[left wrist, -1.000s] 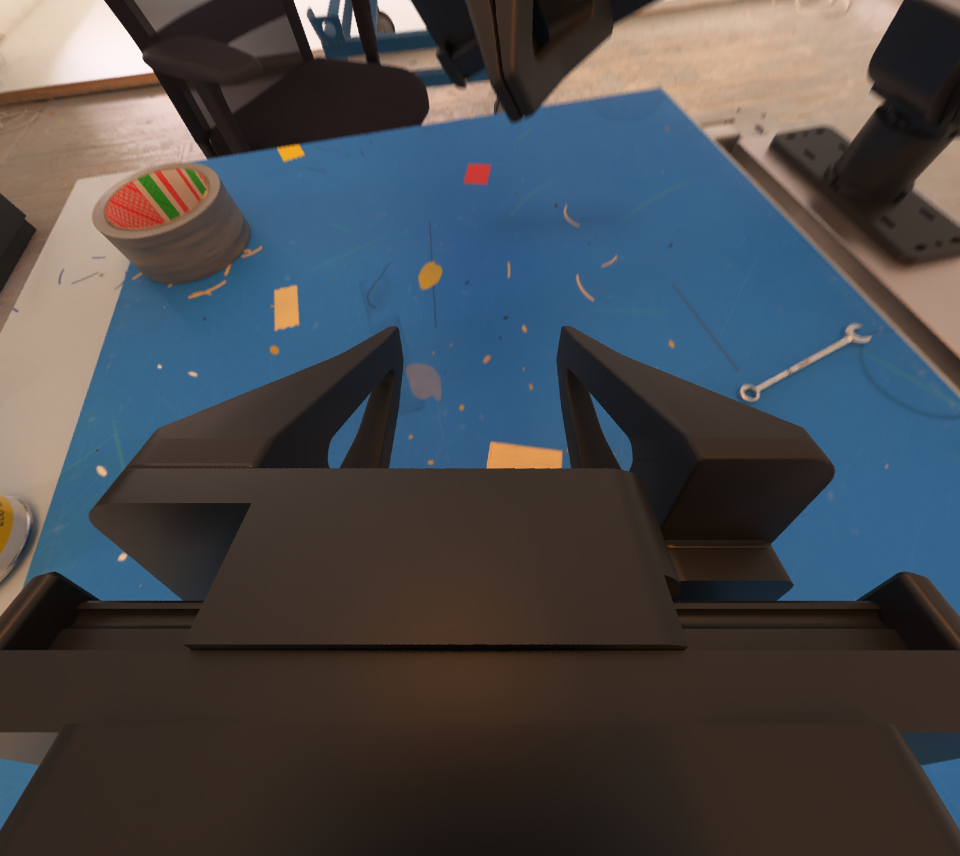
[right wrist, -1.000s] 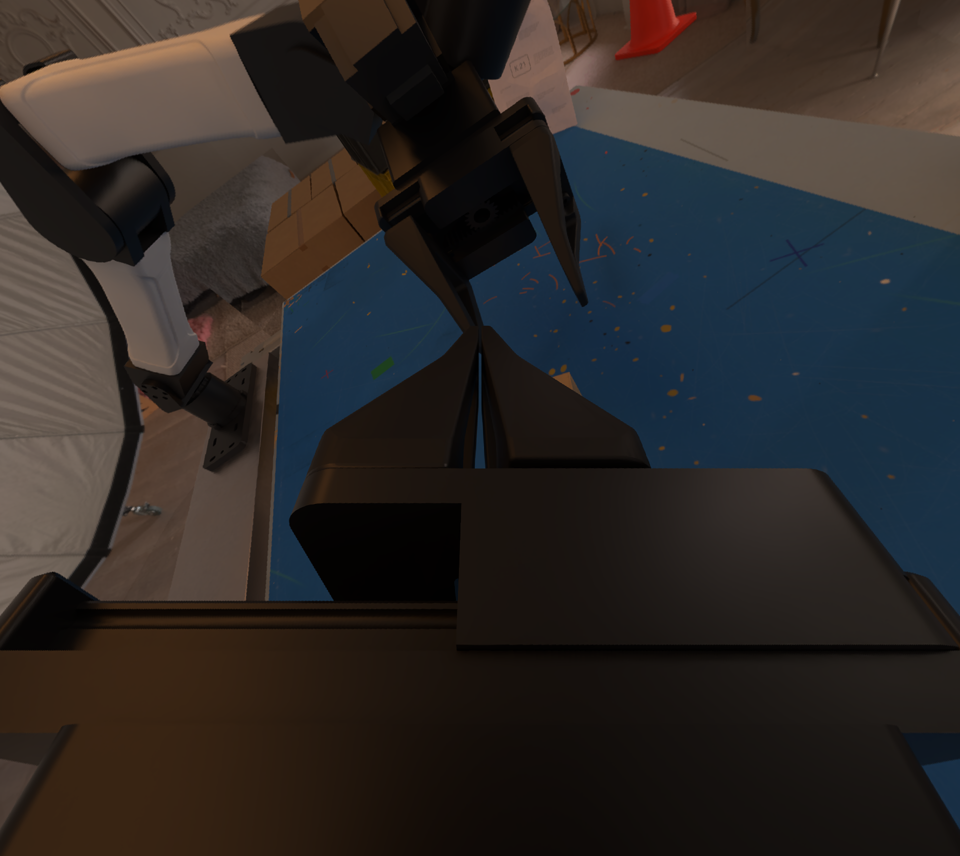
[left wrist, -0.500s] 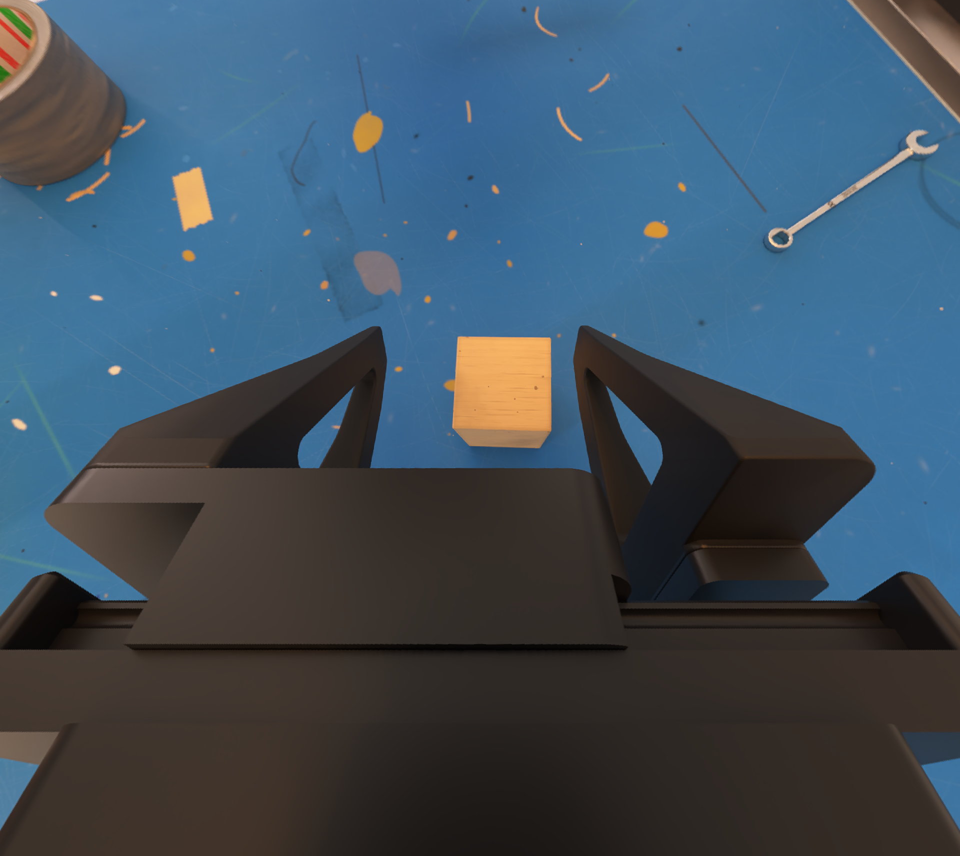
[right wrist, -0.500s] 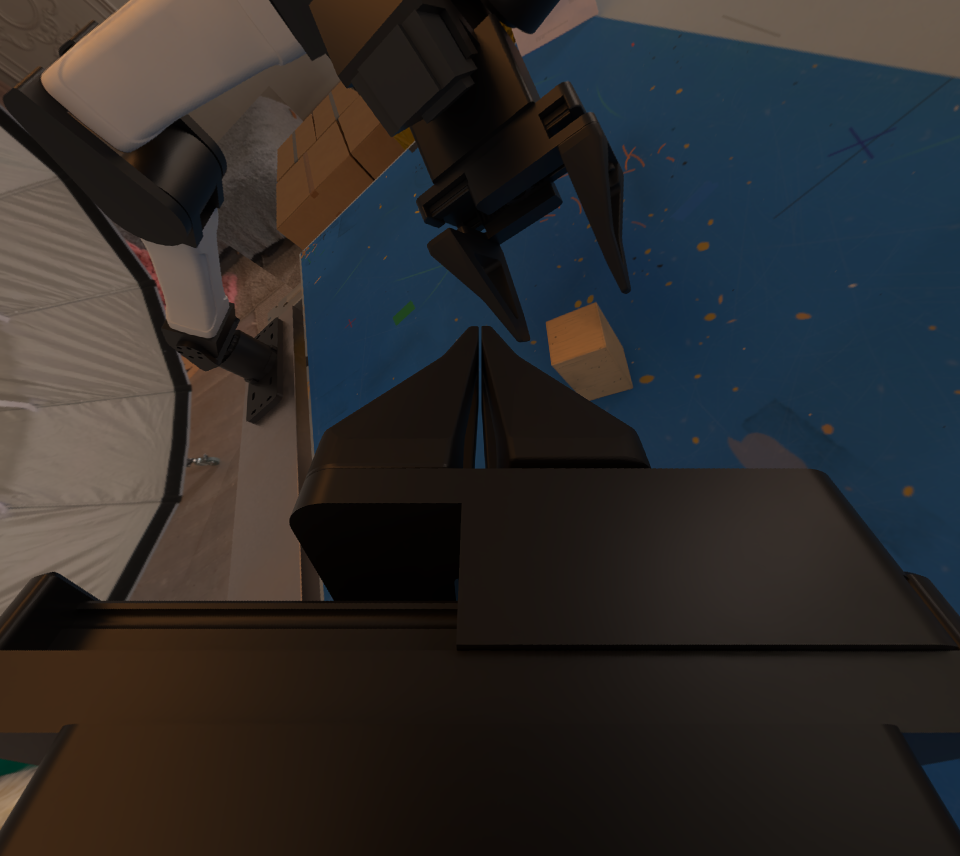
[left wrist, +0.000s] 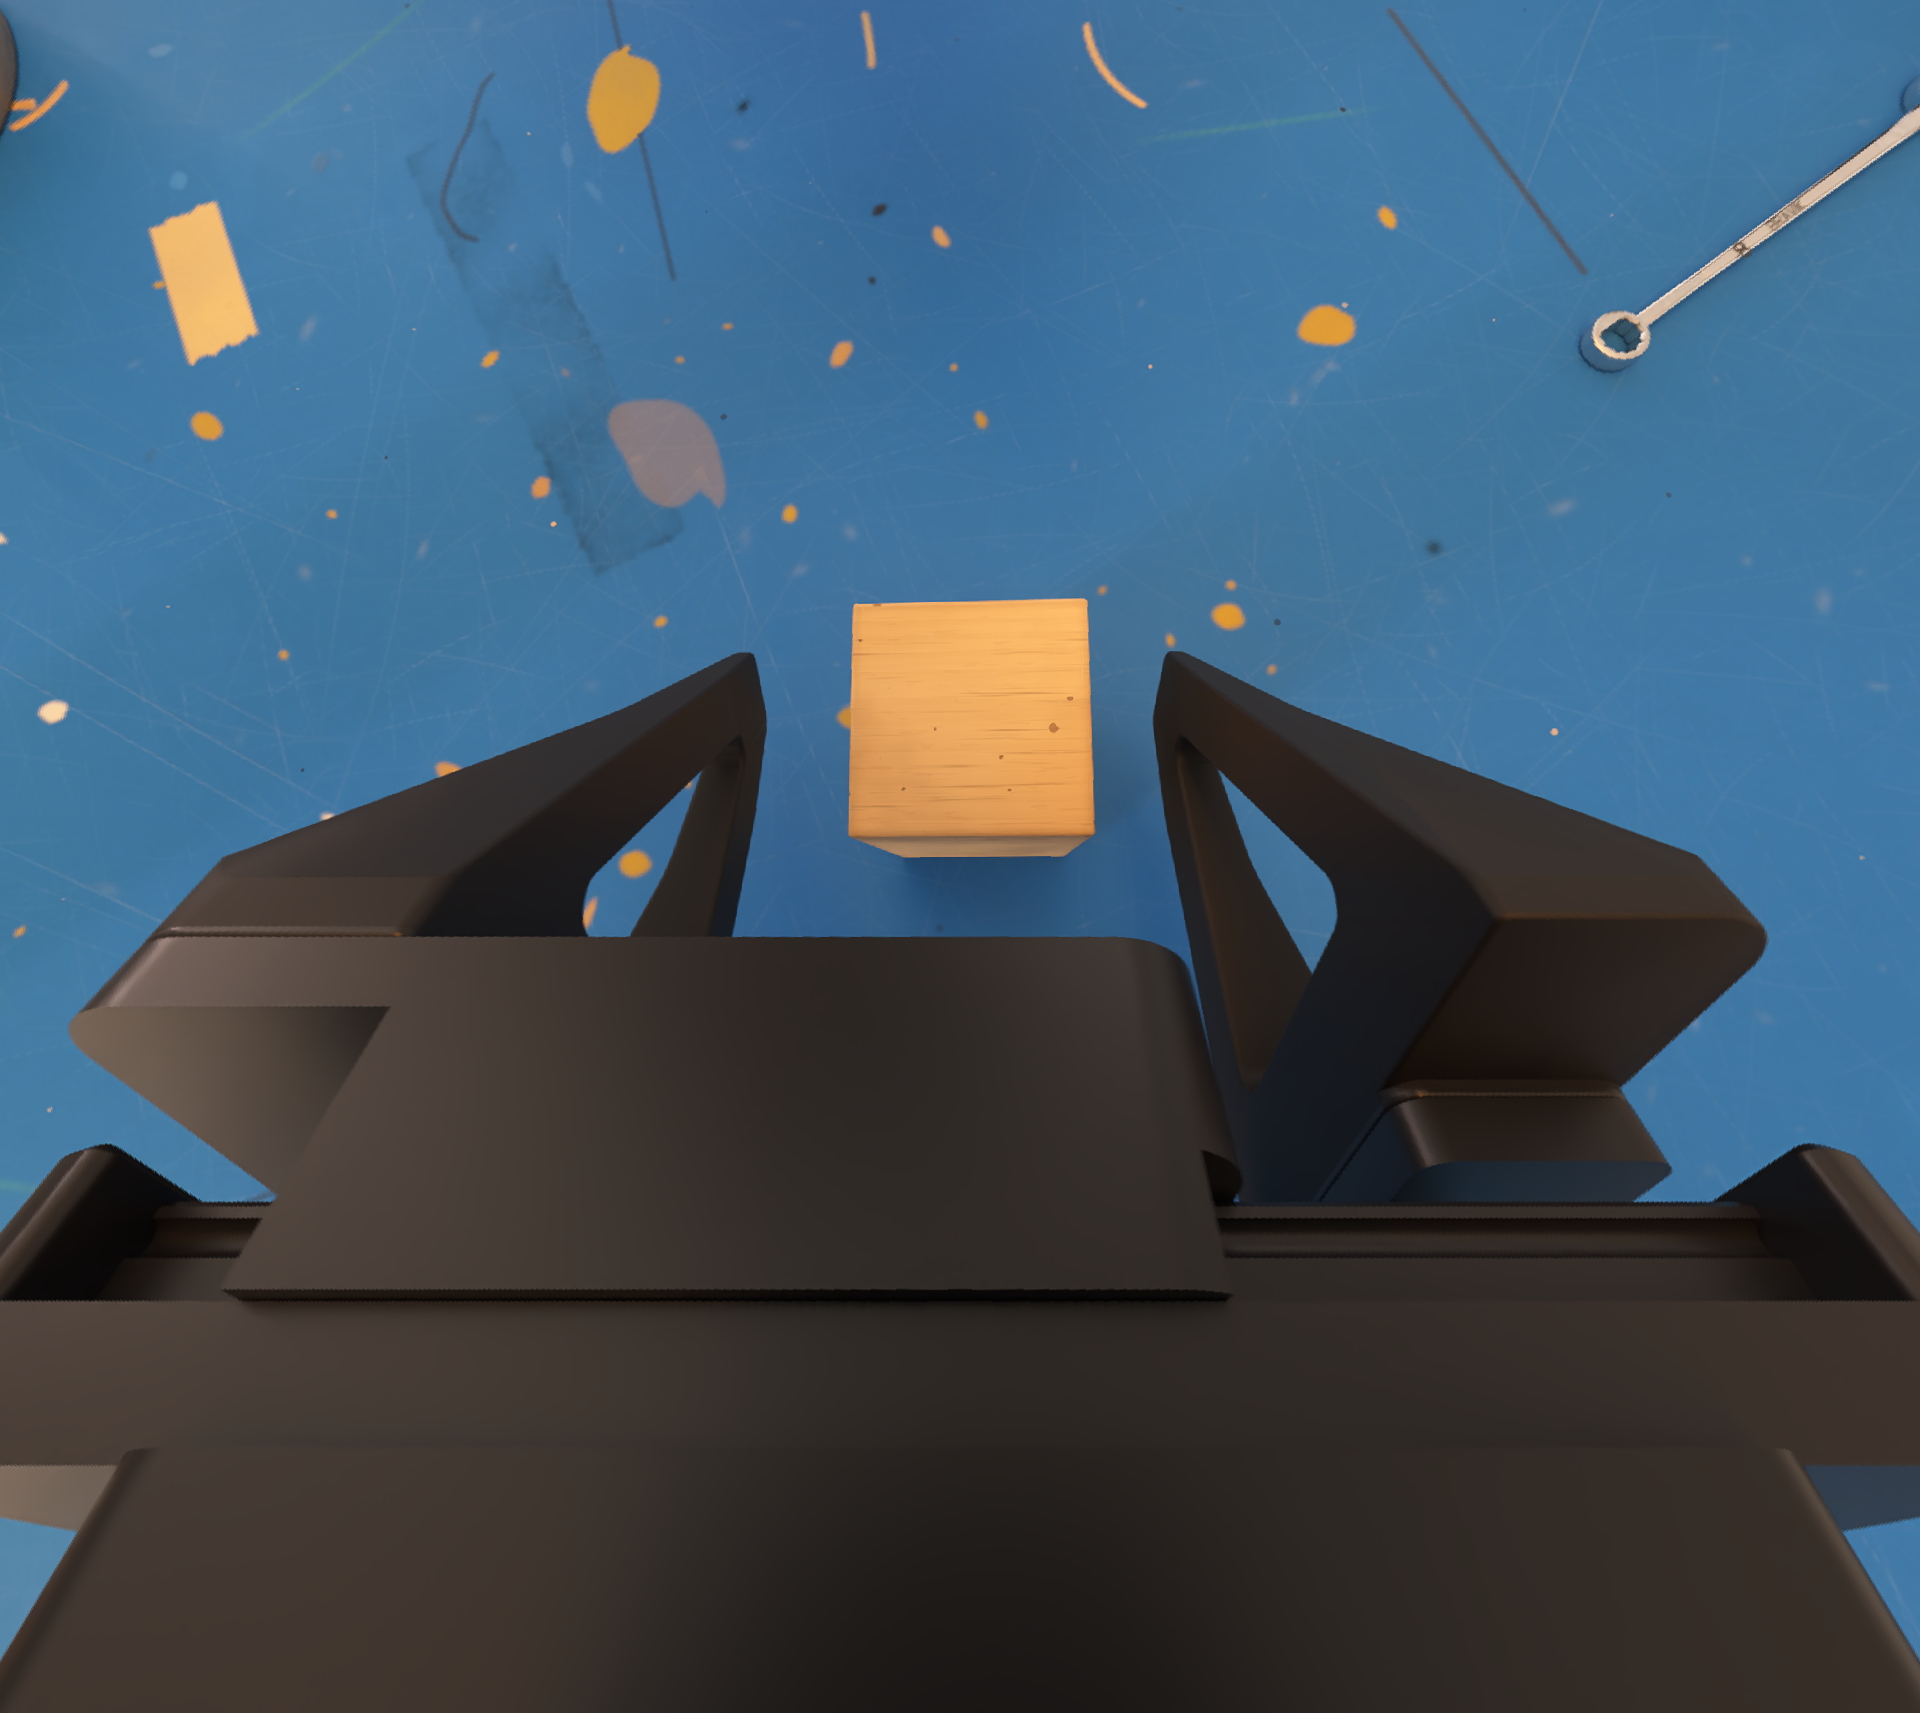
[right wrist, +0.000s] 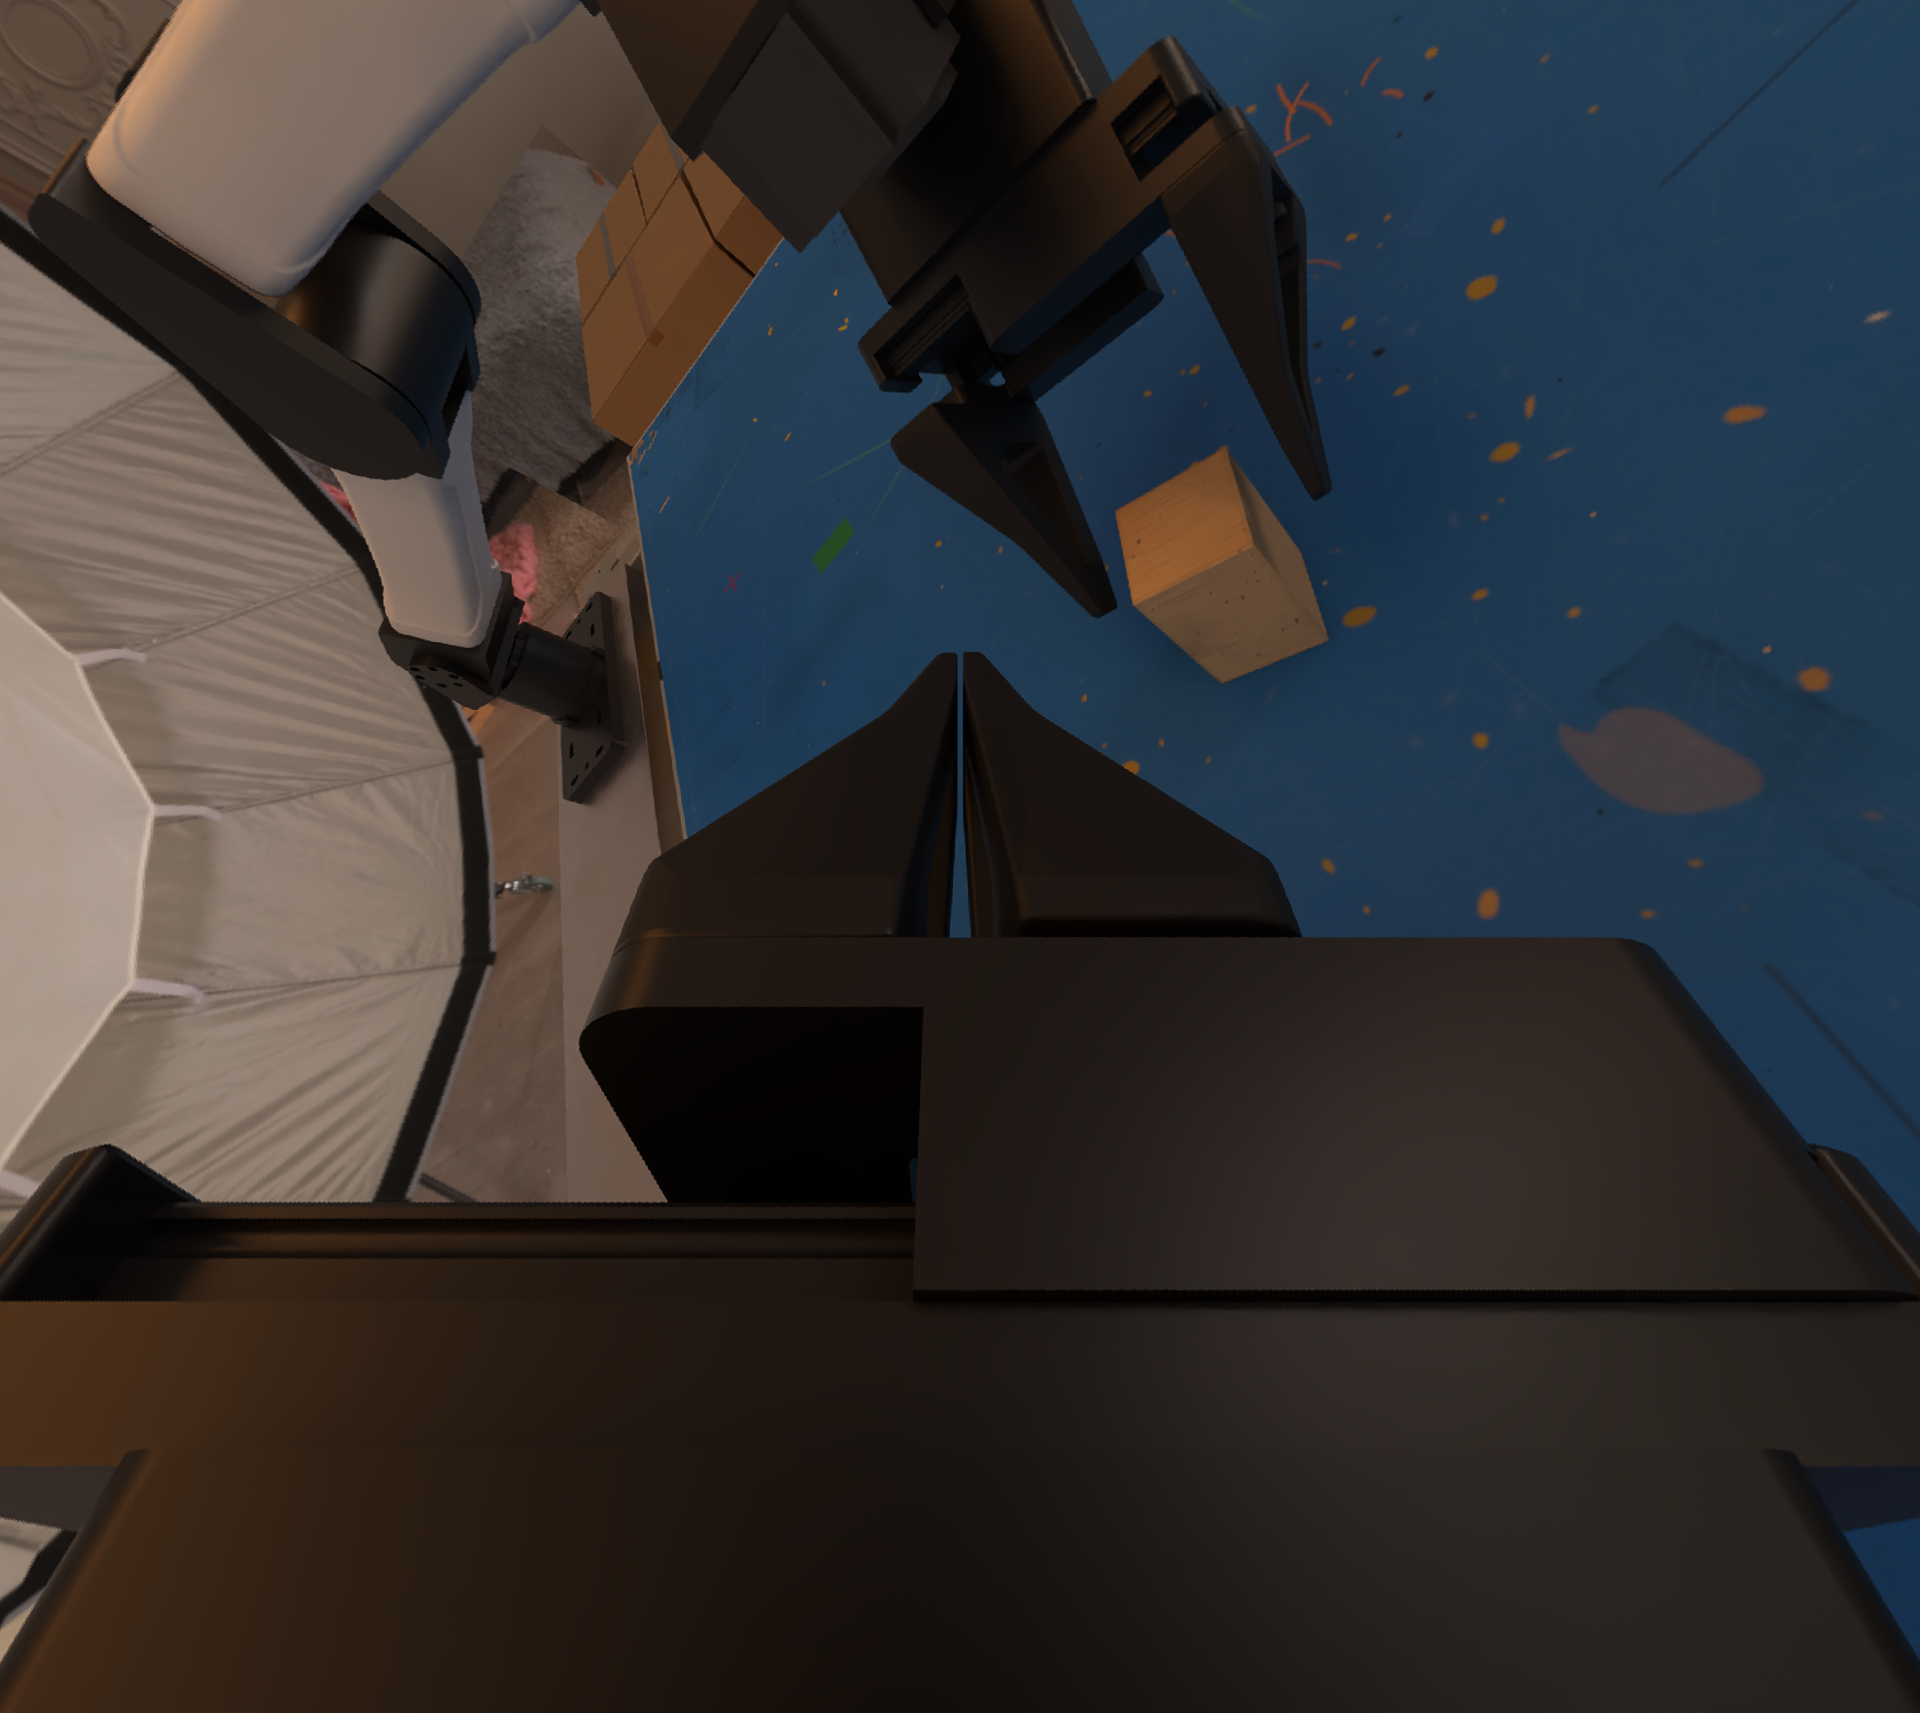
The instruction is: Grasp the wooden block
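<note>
A light wooden block (left wrist: 969, 721) stands on the blue mat (left wrist: 1039, 416). My left gripper (left wrist: 958, 666) is open and points down over it, one finger on each side of the block, with a gap on both sides. In the right wrist view the block (right wrist: 1216, 567) sits between the left gripper's spread fingers (right wrist: 1210, 551), whose tips hang just above the mat. My right gripper (right wrist: 958, 661) is shut and empty, held off to the side of the block.
A silver wrench (left wrist: 1756, 240) lies on the mat at the right. A strip of yellow tape (left wrist: 203, 281) is stuck at the left. The left arm's base (right wrist: 540, 676) and cardboard boxes (right wrist: 665, 281) stand beyond the mat's edge.
My left gripper has tilted down and come lower over the block, which now sits between its open fingers. The right gripper stays shut and its view has shifted toward the block.
</note>
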Controlling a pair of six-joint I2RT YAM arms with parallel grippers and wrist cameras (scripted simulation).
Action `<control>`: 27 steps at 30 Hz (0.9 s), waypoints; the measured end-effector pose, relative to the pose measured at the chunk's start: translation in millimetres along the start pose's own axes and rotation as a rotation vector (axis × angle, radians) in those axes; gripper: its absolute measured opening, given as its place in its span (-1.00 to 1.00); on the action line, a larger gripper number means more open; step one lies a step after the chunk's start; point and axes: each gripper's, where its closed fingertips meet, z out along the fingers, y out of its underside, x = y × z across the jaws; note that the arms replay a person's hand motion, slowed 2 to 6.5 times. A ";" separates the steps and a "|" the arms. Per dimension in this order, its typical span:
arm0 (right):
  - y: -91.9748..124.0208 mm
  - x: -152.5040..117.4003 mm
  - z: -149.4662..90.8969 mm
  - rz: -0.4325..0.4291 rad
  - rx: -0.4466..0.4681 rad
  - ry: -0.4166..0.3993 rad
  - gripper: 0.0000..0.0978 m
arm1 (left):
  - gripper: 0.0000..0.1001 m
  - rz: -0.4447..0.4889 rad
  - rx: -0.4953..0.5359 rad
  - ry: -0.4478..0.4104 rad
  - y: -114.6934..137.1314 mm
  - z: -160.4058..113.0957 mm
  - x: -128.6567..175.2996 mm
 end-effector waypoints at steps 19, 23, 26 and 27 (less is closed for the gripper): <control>28.3 9.6 5.0 0.116 -0.101 0.002 -0.98 | -0.25 0.061 -0.014 -0.087 0.2 3.7 4.3; 34.0 9.8 7.7 0.134 -0.128 0.001 -0.98 | -0.25 0.075 -0.025 -0.119 -0.6 3.7 5.7; 38.4 10.1 9.8 0.144 -0.149 0.004 -0.98 | -0.25 0.084 -0.033 -0.141 -1.4 4.0 6.8; 39.8 10.3 10.4 0.147 -0.155 0.005 -0.98 | -0.25 0.086 -0.035 -0.149 -1.7 4.2 7.2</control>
